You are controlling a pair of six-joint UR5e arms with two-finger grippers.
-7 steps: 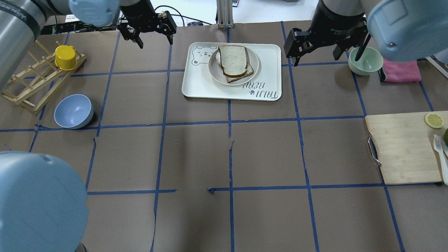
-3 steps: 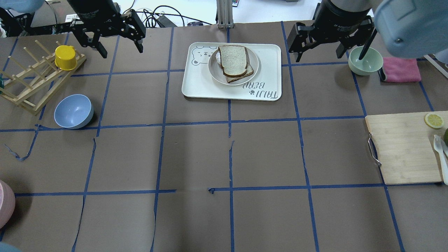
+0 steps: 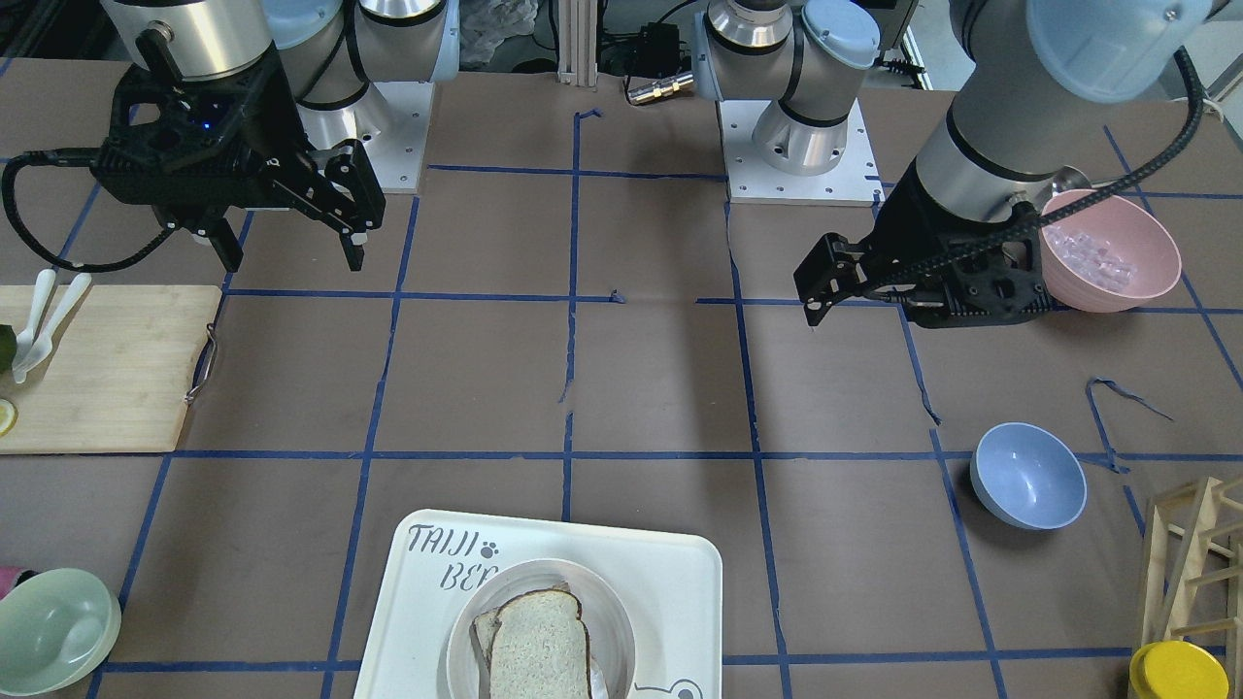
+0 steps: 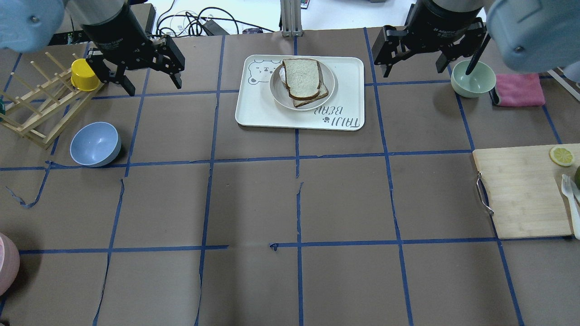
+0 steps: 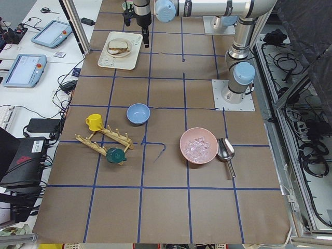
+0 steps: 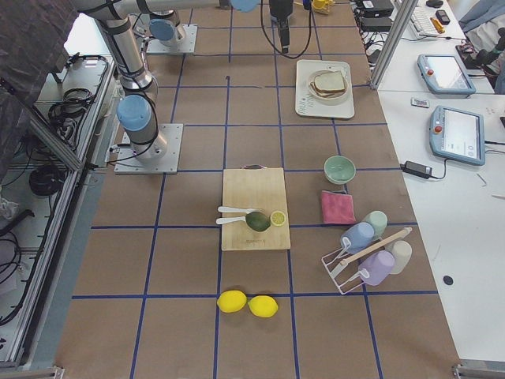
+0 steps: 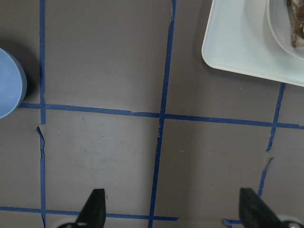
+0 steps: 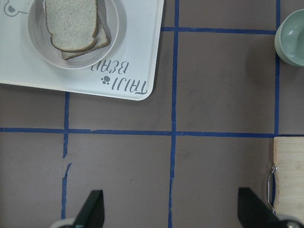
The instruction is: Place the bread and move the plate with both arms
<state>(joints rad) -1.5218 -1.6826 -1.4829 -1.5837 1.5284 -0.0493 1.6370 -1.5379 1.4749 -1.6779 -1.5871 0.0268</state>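
The bread (image 4: 301, 76), a speckled slice with a dark brown crust, lies on top of a second slice on the round cream plate (image 4: 330, 86). The plate sits on the tray at the table's far middle. The bread (image 3: 539, 646) and plate (image 3: 464, 626) also show in the front view, and in the right wrist view as bread (image 8: 71, 21) and plate (image 8: 40, 50). My left gripper (image 4: 154, 86) is open and empty, above the table left of the tray. My right gripper (image 4: 414, 70) is open and empty, right of the tray. Both hover apart from the plate.
The white "TAIJI BEAR" tray (image 4: 258, 111) holds the plate. A blue bowl (image 4: 95, 144), a yellow cup (image 4: 84, 74) and a wooden rack (image 4: 36, 113) stand at the left. A green bowl (image 4: 473, 79), a pink cloth (image 4: 519, 90) and a cutting board (image 4: 521, 194) are at the right.
My left gripper swung left from beside the tray, then came nearer and higher by the yellow cup. Its elbow left the near-left corner. My right gripper shifted slightly away. Both stayed open.
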